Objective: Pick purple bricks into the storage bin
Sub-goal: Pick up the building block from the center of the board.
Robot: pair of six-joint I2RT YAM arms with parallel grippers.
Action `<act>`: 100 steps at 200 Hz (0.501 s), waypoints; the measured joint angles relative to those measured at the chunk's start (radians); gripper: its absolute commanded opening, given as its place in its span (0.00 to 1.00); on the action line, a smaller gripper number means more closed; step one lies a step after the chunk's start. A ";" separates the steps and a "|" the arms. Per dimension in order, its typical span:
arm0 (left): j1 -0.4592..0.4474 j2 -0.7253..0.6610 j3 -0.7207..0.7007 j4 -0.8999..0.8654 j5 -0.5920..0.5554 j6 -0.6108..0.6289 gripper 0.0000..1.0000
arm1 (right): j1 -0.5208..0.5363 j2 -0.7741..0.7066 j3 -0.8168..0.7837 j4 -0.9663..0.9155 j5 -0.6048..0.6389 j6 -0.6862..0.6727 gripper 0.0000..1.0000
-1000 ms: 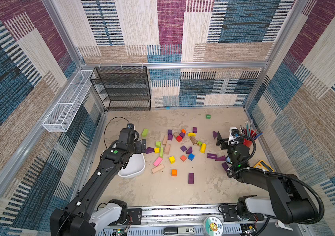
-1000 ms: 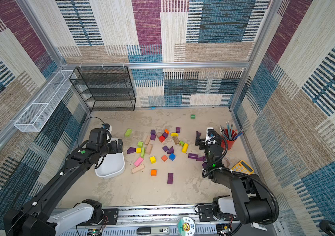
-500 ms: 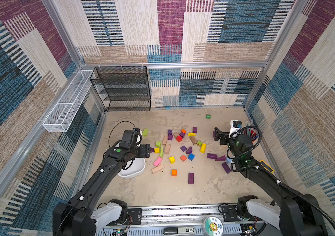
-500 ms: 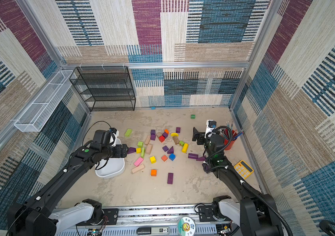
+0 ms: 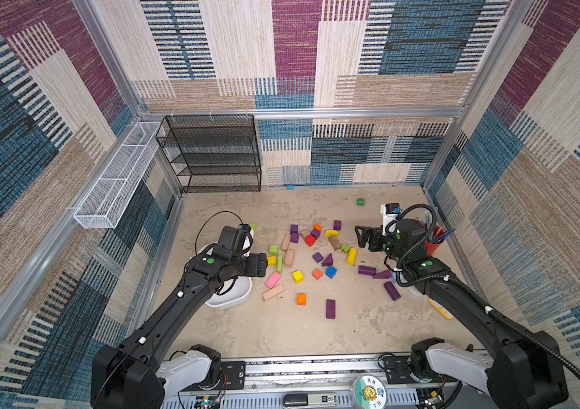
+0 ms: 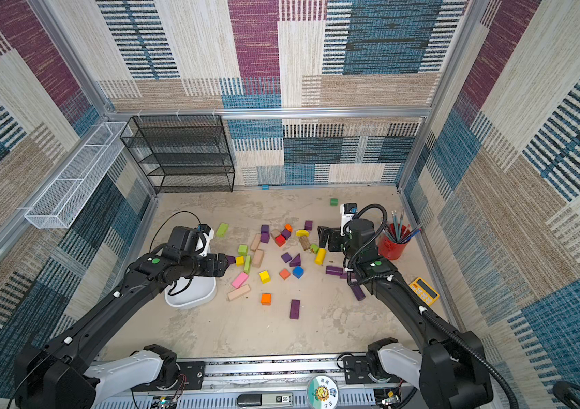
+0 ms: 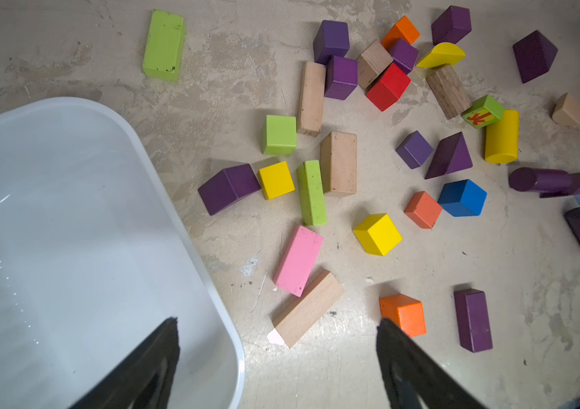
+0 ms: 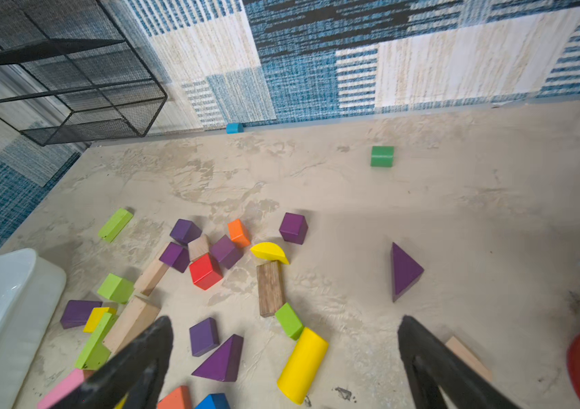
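Left claw [image 7: 277, 329]: wide open, holding nothing (the left wrist view shows its two black fingers [image 7: 153, 354] far apart, one above the storage bin [image 7: 68, 177], one above the bare tabletop [image 7: 316, 371]).
Left claw, change: one second ago it stood more above the bin. Now it reaches further out past the rim, and its tip is just beside a yellow cube [image 5: 271, 261].
Right claw [image 8: 285, 322]: also wide open and empty, hanging above the tabletop near a yellow cylinder [image 8: 302, 364].
Right claw, change: one second ago its arm was folded low beside the red cup [image 6: 393, 249]. Now the arm is stretched, and the claw has come nearer to the middle pile.
Purple bricks [image 5: 330, 308]: all that show lie on the tabletop, spread from just beside the bin to the right arm.
Storage bin, place: on the robot's left part of the tabletop, partly under the left arm.
Seen in a top view: the nearest purple brick [image 6: 230, 260] peeps out at the left claw's tip. The left wrist view shows it whole, just beside the yellow cube.
Seen by the wrist views only: a purple wedge [image 8: 405, 271] lies alone. In both top views the right claw covers it.
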 measured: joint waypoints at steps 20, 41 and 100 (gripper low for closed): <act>-0.011 0.000 0.000 -0.003 0.000 0.000 0.89 | 0.041 0.048 0.068 -0.056 0.001 0.000 0.99; -0.021 0.003 0.002 -0.008 -0.002 0.000 0.89 | 0.091 0.107 0.127 -0.100 0.000 -0.013 0.99; -0.039 0.034 0.003 -0.016 -0.035 0.001 0.89 | 0.167 0.292 0.272 -0.190 -0.045 -0.118 0.99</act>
